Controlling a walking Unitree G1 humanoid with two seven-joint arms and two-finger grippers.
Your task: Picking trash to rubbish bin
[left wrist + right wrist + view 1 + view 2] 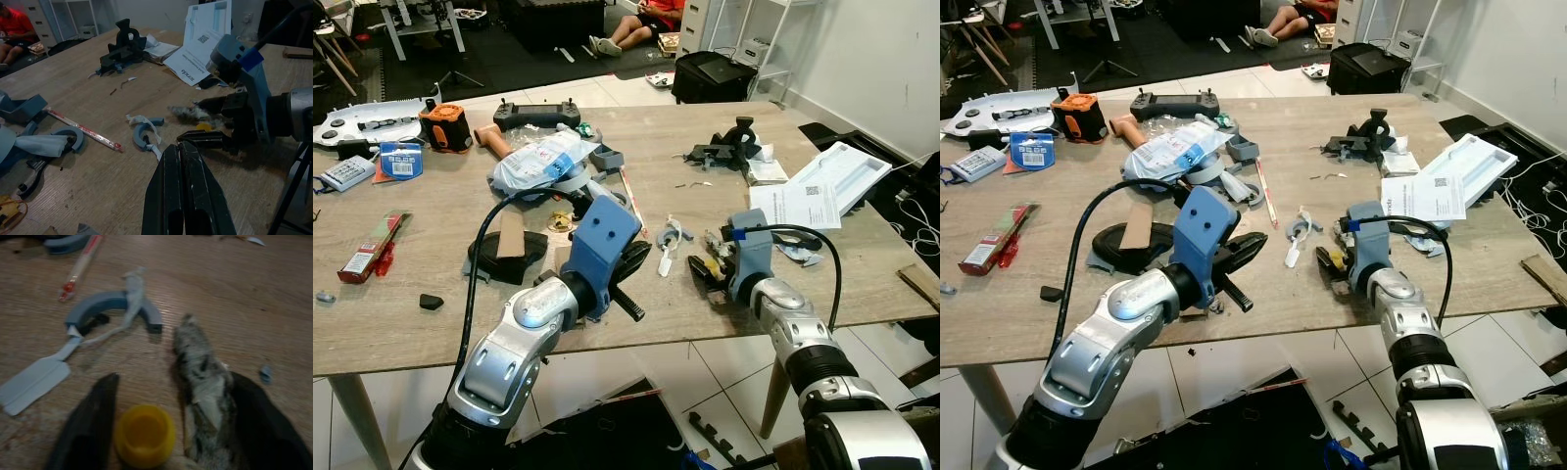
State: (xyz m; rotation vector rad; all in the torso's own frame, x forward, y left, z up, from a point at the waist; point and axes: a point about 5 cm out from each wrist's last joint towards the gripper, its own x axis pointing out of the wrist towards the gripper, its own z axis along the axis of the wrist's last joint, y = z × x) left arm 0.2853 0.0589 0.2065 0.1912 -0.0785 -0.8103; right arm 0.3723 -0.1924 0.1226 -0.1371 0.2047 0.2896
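My right gripper (171, 431) rests low on the wooden table (431, 333), open, near its front edge. Between its fingers lie a small yellow cap (145, 434) and a grey crumpled wad (203, 382); the wad touches one finger (264, 431). Just beyond them lies a blue curved piece with white tape (115, 308). My left gripper (634, 259) hovers shut and holds nothing, left of the right gripper and pointing toward it. A red and white stick (628, 196) lies further back.
Clutter covers the table: a plastic bag (543, 162), a black disc (504, 255), a black vice (729, 147), papers (798, 201), a white box (847, 171), a controller (536, 115). A person (641, 24) sits on the floor far behind.
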